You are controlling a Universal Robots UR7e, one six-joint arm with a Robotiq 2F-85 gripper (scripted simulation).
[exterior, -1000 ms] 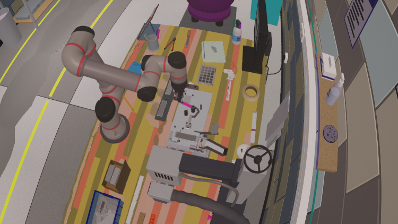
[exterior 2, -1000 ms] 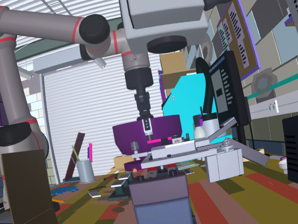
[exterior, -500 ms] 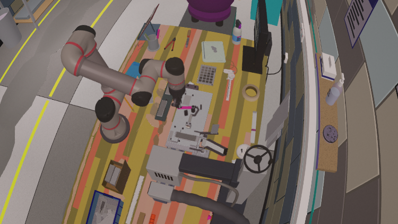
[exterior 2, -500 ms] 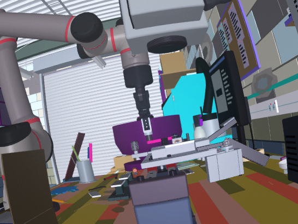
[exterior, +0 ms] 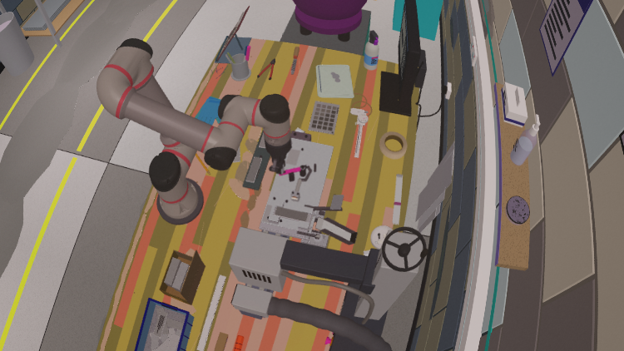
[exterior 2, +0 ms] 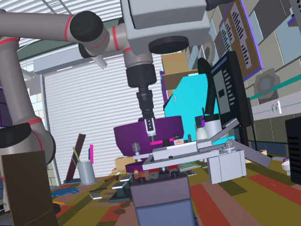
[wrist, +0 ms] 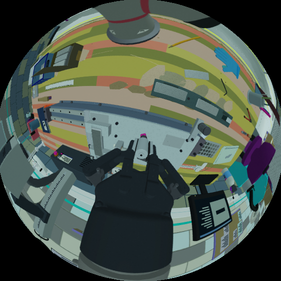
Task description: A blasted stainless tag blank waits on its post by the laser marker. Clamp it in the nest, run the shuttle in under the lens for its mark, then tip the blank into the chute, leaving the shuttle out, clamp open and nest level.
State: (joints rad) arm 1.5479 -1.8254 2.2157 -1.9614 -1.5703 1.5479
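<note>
The clamp lever's pale cylindrical handle [wrist: 141,148], with a magenta arm [exterior: 291,170] behind it, stands on the shuttle plate, and my gripper [wrist: 141,154] is closed around that handle from above. The light grey shuttle plate [exterior: 296,183] lies on its rails in the middle of the table, drawn out away from the laser marker [exterior: 262,257]. The marker's lens [exterior 2: 168,44] hangs above the near end. The nest [exterior: 286,212] is a rectangular pocket at the plate's marker end. A grey chute [exterior 2: 255,155] slopes down at the right. I cannot make out the tag blank.
The monitor [exterior: 403,65] stands at the far right of the striped table, with a black handwheel [exterior: 405,249] nearer. A tape roll [exterior: 393,145], calipers [exterior: 359,131], a pen cup [exterior: 240,65] and a long dark tray [exterior: 253,170] lie around the fixture.
</note>
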